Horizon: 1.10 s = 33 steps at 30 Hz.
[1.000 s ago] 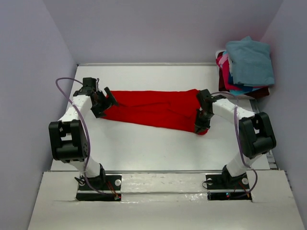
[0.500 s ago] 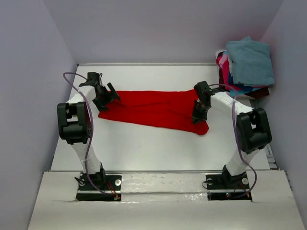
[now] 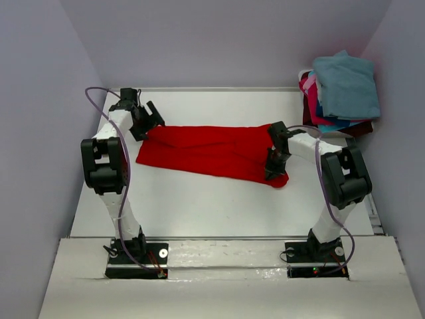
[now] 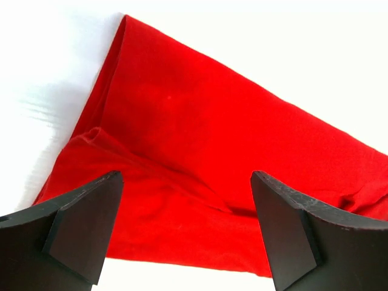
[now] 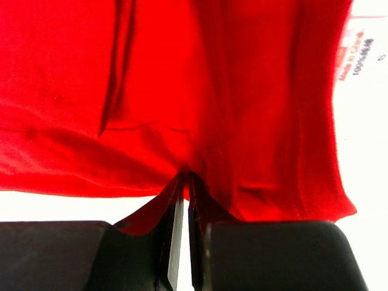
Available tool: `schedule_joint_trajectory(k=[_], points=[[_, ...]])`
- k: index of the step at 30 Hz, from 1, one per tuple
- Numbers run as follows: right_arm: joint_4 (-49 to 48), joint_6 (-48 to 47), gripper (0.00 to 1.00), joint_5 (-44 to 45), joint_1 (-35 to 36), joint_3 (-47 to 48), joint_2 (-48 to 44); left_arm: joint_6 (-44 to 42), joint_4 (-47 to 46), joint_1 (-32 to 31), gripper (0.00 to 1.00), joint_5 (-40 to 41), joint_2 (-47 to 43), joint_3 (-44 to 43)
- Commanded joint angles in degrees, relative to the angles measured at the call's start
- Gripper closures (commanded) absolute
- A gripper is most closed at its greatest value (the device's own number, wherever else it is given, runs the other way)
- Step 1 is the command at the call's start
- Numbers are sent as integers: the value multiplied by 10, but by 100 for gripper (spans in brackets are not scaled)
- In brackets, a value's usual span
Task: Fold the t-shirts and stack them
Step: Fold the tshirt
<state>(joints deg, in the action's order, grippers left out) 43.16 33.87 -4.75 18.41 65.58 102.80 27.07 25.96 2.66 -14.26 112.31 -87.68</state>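
Red t-shirt [image 3: 212,153] is laid across the table [image 3: 199,199] as a long band, further folds and stacking undone; its right end is pinched by the right gripper [image 5: 187,182], the left gripper [image 4: 185,177] held wide, empty.

Overhead plus wrist close-ups of red t-shirt [image 3: 212,153]

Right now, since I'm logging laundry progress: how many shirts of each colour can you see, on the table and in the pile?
red t-shirt: 1
teal-blue shirt: 1
pink shirt: 1
blue shirt: 1
dark maroon shirt: 1
crimson shirt: 1
light-blue shirt: 1
Total: 7 visible; more may be hidden underneath.
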Motion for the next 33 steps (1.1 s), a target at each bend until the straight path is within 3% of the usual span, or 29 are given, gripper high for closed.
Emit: schedule_joint_trajectory(k=[1, 10, 19, 33], points=[[-21, -3, 86, 12, 0, -20, 9, -10, 9, -3, 1, 16, 24, -11], [-18, -3, 86, 11, 0, -41, -2, -11, 8, -3, 1, 16, 11, 57], [-7, -2, 86, 14, 0, -83, -52, -2, -5, -3, 1, 17, -58, 151], [16, 1, 85, 23, 0, -122, -120, -18, 4, 21, 1, 19, -121, 198]])
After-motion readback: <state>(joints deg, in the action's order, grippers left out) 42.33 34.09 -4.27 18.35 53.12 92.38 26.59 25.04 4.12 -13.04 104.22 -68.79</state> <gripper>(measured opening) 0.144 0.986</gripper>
